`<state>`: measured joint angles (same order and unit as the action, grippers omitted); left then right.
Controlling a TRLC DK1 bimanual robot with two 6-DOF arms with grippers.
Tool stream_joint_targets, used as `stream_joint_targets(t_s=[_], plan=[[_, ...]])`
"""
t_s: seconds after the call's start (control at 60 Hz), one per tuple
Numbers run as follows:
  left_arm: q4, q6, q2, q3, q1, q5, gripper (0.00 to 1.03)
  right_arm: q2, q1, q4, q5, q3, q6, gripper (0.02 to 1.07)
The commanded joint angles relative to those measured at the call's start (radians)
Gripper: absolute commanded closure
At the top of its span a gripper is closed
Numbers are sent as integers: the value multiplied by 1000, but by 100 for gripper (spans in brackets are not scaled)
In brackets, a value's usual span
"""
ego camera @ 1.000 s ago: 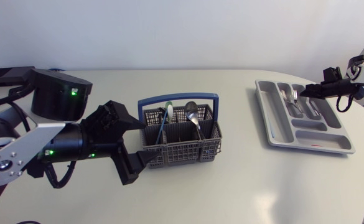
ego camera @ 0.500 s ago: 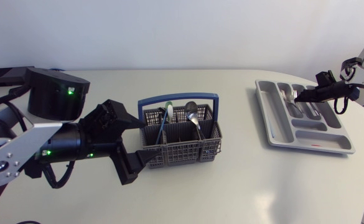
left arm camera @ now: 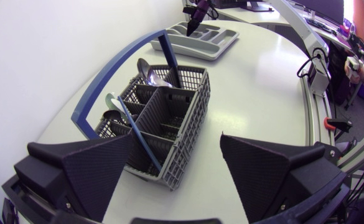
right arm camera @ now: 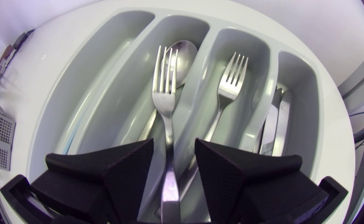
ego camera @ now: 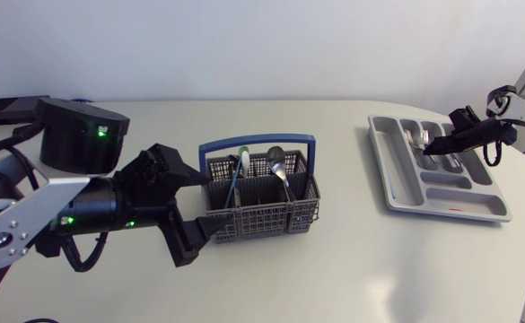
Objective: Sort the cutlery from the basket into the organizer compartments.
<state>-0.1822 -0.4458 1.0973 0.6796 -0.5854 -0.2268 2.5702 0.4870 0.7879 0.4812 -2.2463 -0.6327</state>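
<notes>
The grey basket (ego camera: 260, 193) with its blue handle stands mid-table, holding a spoon (ego camera: 276, 160) and long-handled utensils. My left gripper (ego camera: 195, 205) sits open at its left end, the basket's corner (left arm camera: 169, 168) between the wide-spread fingers without contact. Over the grey organizer (ego camera: 383, 175), my right gripper (right arm camera: 174, 152) is open. A fork (right arm camera: 165, 93) lies between its fingers, touching neither, its tines beside a spoon (right arm camera: 183, 53) in the second compartment. The neighbouring compartment holds another fork (right arm camera: 231, 74), and knives (right arm camera: 280, 124) lie in the one beyond.
The organizer's long outer compartment (right arm camera: 101, 93) holds a thin blue item, and a short front one holds something small and red. Open tabletop (ego camera: 352, 251) lies between basket and organizer.
My right gripper's fingers have spread, and the gripper has shifted slightly over the organizer. The left arm and the basket have not moved.
</notes>
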Motion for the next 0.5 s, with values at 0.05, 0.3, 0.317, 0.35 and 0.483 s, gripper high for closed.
stream_joint_targets(t_s=[0.05, 0.3, 0.317, 0.35, 0.483], plan=[[7, -11, -13, -20, -8, 0, 7, -18, -13, 27, -4, -2, -41, 62], [9, -11, -8, -18, -10, 0, 7, -16, -13, 27, -3, 5, -44, 79], [9, -11, -8, -18, -10, 0, 7, -16, -13, 27, -1, 5, -44, 80], [9, -11, -8, -18, -10, 0, 7, -16, -13, 27, -1, 5, -44, 80], [9, -10, -7, -17, -13, 0, 7, -13, -13, 28, -3, 7, -44, 90]])
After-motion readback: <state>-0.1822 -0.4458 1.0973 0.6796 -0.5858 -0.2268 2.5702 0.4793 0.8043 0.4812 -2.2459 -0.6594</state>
